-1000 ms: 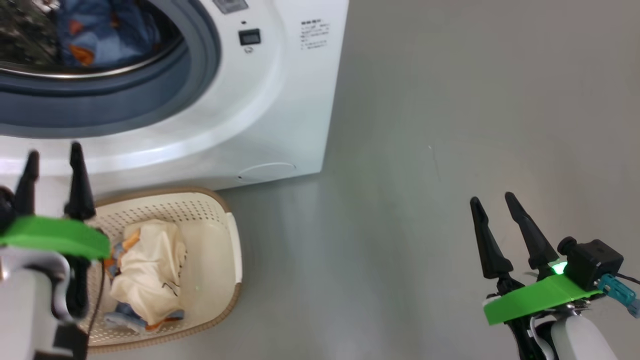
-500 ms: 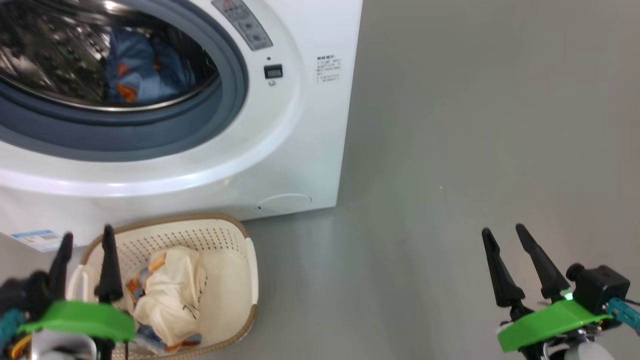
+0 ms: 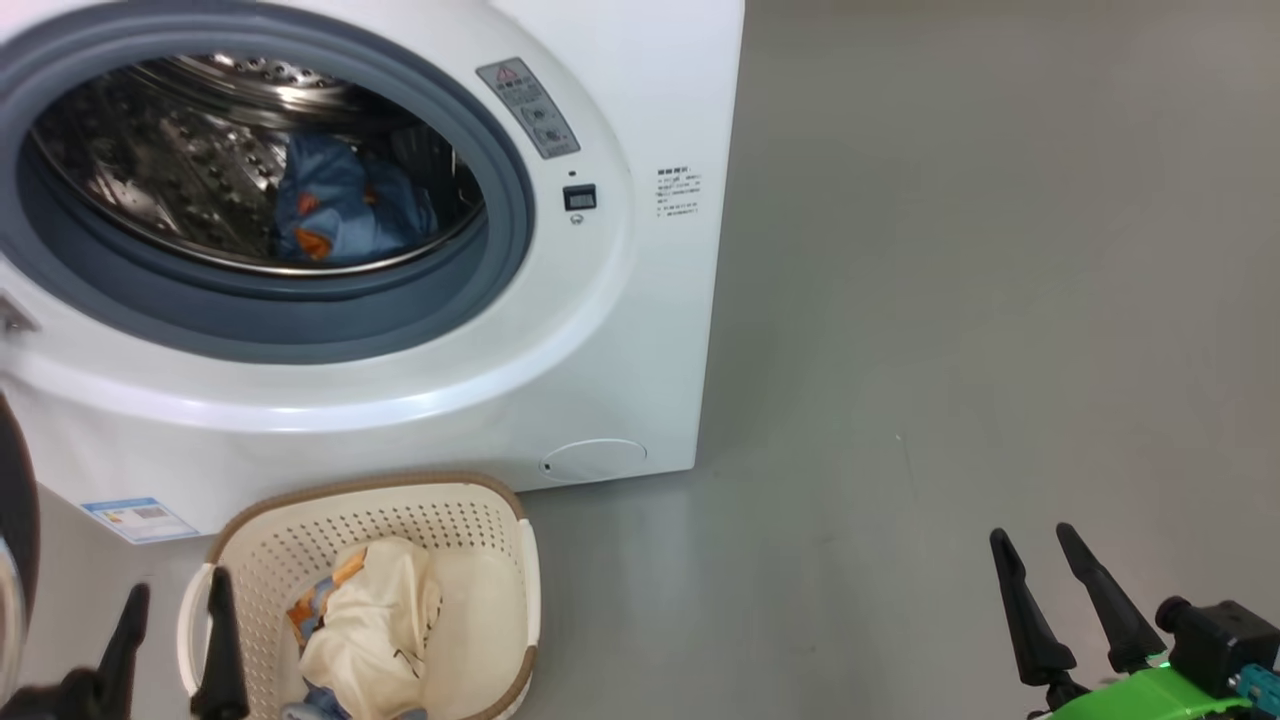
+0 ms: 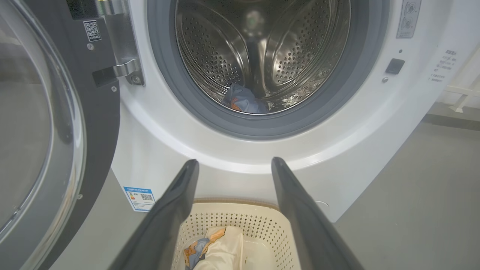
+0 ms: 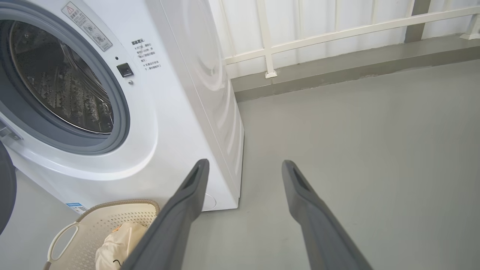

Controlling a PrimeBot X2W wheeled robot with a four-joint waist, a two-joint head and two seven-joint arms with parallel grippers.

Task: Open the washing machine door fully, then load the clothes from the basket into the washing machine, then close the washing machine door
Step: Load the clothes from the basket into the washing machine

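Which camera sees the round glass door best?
The left wrist view: the washing machine door stands open at the left, showing its glass bowl and black rim. The head view and right wrist view catch just its dark edge.

The grey floor (image 3: 950, 300) carries the washing machine (image 3: 620, 330) and, just before it, the basket (image 3: 450, 522) (cream, perforated).

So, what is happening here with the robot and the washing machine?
The robot is loading laundry. The washing machine door stands open, and one blue garment already lies in the drum. A cream garment waits in the basket on the floor before the washing machine. The left gripper hangs open and empty near the basket; the right gripper is open over the floor.
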